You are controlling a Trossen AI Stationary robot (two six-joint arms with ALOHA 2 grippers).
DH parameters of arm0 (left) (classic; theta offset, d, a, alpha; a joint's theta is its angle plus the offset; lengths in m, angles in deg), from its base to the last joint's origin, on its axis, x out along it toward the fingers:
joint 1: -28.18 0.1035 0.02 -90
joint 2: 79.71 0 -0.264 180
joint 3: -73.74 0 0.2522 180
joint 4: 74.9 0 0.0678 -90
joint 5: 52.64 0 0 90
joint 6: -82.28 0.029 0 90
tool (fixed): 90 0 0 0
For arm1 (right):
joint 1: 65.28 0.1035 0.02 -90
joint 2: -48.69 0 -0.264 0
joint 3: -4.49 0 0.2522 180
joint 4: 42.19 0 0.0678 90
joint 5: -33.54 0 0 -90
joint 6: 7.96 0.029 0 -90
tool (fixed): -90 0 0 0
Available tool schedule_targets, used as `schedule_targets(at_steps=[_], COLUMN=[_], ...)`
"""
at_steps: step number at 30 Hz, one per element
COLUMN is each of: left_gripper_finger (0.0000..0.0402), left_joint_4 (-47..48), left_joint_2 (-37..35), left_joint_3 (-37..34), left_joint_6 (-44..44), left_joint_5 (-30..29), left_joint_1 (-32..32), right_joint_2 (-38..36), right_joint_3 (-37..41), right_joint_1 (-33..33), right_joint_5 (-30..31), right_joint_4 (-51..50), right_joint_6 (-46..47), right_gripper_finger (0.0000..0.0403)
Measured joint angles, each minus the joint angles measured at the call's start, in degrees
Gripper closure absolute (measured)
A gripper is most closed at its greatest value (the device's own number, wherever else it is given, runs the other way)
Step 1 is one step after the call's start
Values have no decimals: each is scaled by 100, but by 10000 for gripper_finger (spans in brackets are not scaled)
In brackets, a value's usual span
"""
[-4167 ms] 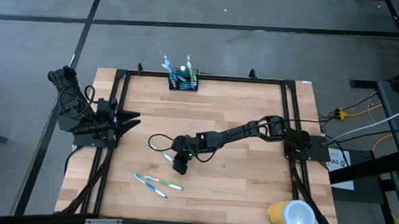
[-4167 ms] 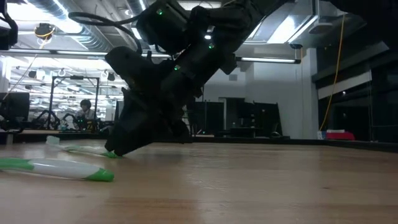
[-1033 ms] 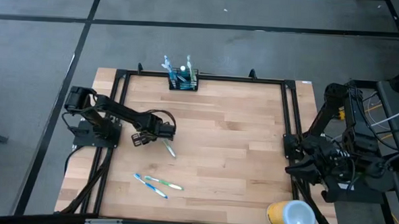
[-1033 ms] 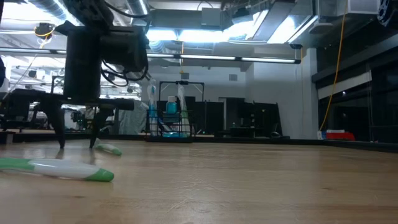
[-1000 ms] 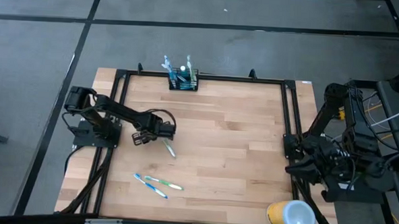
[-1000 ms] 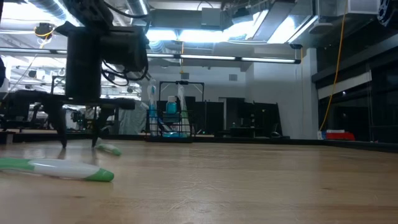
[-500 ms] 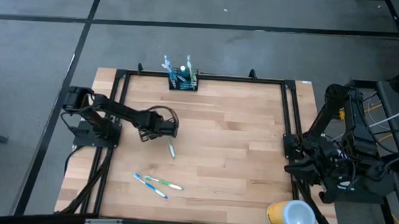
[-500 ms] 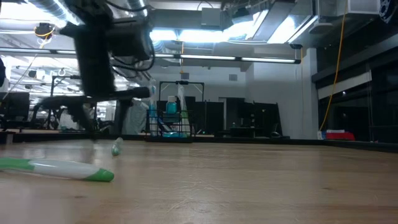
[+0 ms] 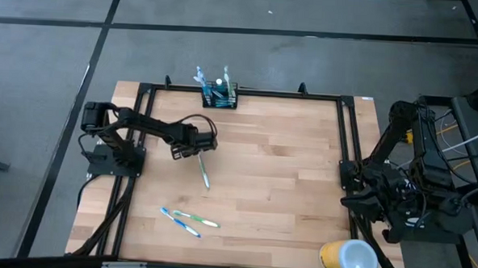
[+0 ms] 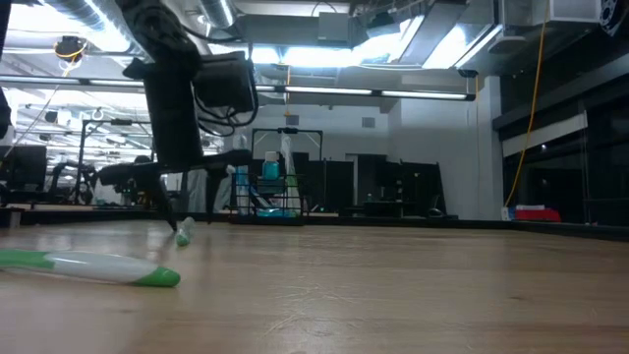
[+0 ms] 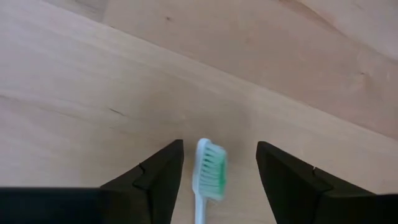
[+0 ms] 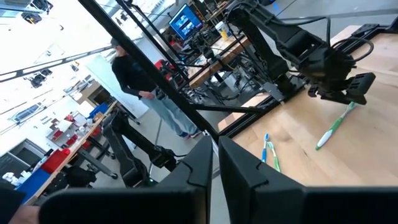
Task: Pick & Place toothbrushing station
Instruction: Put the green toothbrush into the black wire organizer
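The black wire-mesh caddy stands at the table's far edge with toothbrushes upright in it; it also shows in the low view. A green-and-white toothbrush lies on the wood left of the table's middle. My left gripper hangs over its far end, open. In the left wrist view the two fingers stand either side of the bristle head, with a gap on each side. My right gripper is shut and waits beyond the table's right edge.
Two more toothbrushes lie near the table's front left. A yellow-and-white cup lies at the front right corner. A black frame rail runs round the table. A person stands in the room beyond.
My left gripper has come down close to the table and gone right, tilting as it went. The green-and-white toothbrush has turned about and now lies more along the near-far line, with less of its length showing.
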Motion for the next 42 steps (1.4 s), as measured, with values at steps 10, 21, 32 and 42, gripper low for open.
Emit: schedule_targets(at_steps=[10,21,32,42], left_gripper_finger=[264,356,385,387], left_joint_4=[116,153,-266,-2286], left_joint_2=[61,71,23,-285], left_joint_3=[-9,-22,-30,-30], left_joint_6=[-69,-89,-101,761], left_joint_5=[35,52,-45,-1727], left_joint_1=[-155,-189,-271,-234], right_joint_2=[0,0,0,0], right_joint_3=[0,0,2,2], right_joint_1=[0,0,0,-1], right_joint_5=[107,107,107,135], right_joint_4=[71,77,86,123], right_joint_6=[-2,-4,5,24], right_gripper_finger=[371,371,371,371])
